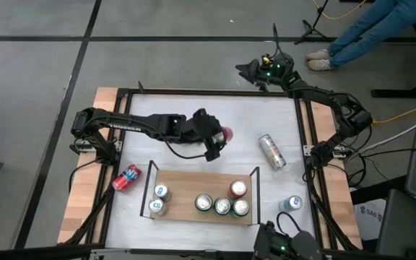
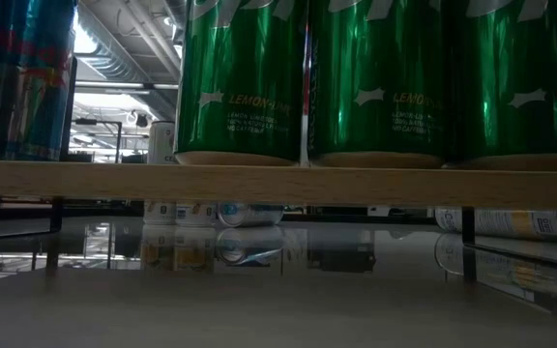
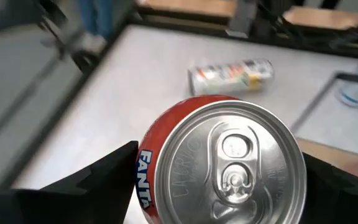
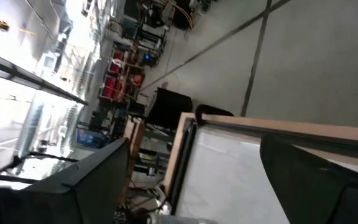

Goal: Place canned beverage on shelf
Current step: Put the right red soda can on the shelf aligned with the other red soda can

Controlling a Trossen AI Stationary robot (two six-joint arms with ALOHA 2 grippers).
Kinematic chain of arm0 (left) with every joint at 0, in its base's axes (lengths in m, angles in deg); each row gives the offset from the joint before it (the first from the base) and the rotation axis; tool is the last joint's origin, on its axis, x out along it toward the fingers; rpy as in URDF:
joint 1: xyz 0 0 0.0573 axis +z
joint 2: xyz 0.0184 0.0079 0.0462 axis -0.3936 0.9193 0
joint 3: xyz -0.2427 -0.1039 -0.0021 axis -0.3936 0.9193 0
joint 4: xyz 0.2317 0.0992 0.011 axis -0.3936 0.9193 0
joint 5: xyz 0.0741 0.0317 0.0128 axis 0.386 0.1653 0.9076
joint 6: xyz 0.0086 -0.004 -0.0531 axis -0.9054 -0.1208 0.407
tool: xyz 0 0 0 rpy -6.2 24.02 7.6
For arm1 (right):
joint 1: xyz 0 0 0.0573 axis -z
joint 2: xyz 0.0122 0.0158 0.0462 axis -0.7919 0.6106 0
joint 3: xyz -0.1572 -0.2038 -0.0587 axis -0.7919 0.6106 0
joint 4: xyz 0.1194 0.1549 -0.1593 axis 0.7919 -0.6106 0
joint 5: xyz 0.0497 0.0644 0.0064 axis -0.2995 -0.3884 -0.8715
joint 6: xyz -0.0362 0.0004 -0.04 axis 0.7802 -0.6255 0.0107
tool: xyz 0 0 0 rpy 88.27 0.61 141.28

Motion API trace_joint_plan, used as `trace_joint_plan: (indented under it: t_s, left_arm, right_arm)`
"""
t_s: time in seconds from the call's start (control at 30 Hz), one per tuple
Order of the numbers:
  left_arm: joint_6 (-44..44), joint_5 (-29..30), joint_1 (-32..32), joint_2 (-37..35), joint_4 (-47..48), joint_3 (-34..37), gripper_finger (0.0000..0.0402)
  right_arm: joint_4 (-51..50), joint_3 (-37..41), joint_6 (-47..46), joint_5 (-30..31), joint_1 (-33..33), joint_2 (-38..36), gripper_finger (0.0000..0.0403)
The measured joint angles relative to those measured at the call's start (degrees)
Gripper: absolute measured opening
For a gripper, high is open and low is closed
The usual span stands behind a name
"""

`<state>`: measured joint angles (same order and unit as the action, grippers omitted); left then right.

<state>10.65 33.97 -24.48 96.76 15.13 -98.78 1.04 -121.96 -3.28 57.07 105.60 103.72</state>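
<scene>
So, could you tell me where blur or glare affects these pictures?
Left wrist view: the Fanta can between the left gripper fingers is sharp, while the lying can beyond is smeared. Low view: glossy streaks on the green cans, and the tabletop mirrors things. Right wrist view: the background is soft and overexposed.

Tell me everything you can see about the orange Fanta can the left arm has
The orange aluminium Fanta can has a silver top with its pull tab flat, apparently unopened. It sits between the dark fingers of the left tool, lifted over the white tabletop behind the wooden shelf. Only the tool touches it.
</scene>
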Motion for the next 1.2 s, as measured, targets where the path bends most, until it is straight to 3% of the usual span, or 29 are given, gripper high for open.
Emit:
trace_joint_plan:
  t_s: [0.17,0.7,1.2]
  left_arm:
    - [5.04,-4.46,-0.82,0.00,4.02,0.00,0.0314]
    - [16.36,-4.52,-9.83,2.01,7.27,-0.02,0.0314]
    - [19.96,-10.26,-11.45,7.80,7.34,0.00,0.0314]
  right_arm:
    - [-3.70,0.00,4.21,-0.96,-0.02,0.02,0.0347]
    - [-7.69,0.00,15.49,-0.01,-6.07,0.02,0.0347]
    - [-8.58,0.00,20.74,-0.44,-13.25,0.02,0.0347]
